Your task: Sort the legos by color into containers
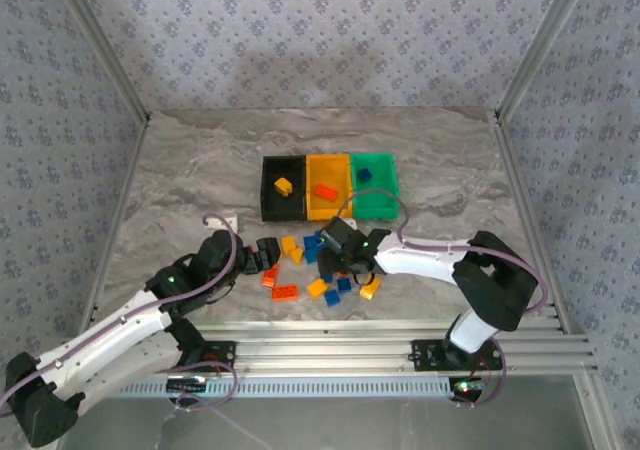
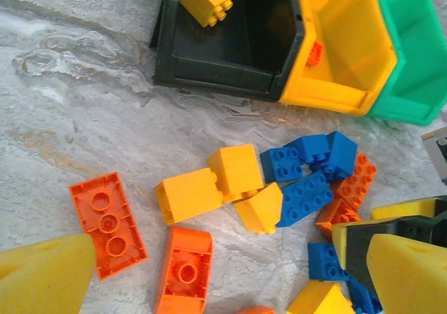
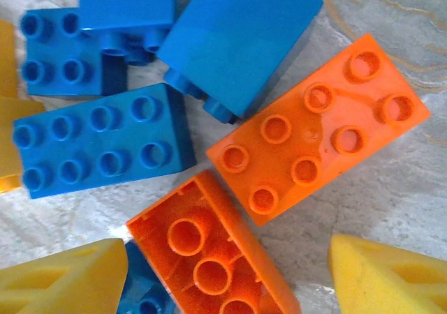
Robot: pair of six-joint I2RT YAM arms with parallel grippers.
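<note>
- Table (image 1: 180, 170): bare marble fills the upper left and upper right of the top view. Walls (image 1: 60, 120) close in at left, right and back, and a rail (image 1: 400, 335) runs along the bottom.
- Bins, joined in a row at upper centre: the black bin (image 1: 283, 213) holds a yellow brick, the yellow bin (image 1: 328, 213) an orange one, the green bin (image 1: 378, 208) a blue one.
- My left pincer (image 1: 266, 258) is open at the left edge of the pile. In its wrist view an orange plate (image 2: 108, 223) lies just beside my left pad (image 2: 42, 275).
- My right pincer (image 1: 330, 260) is open over the middle of the pile. An upturned orange brick (image 3: 209, 258) lies between my pads, apart from the right pad (image 3: 391, 275).
- Legos (image 1: 285, 291): loose below the bins, with clear table around them.
</note>
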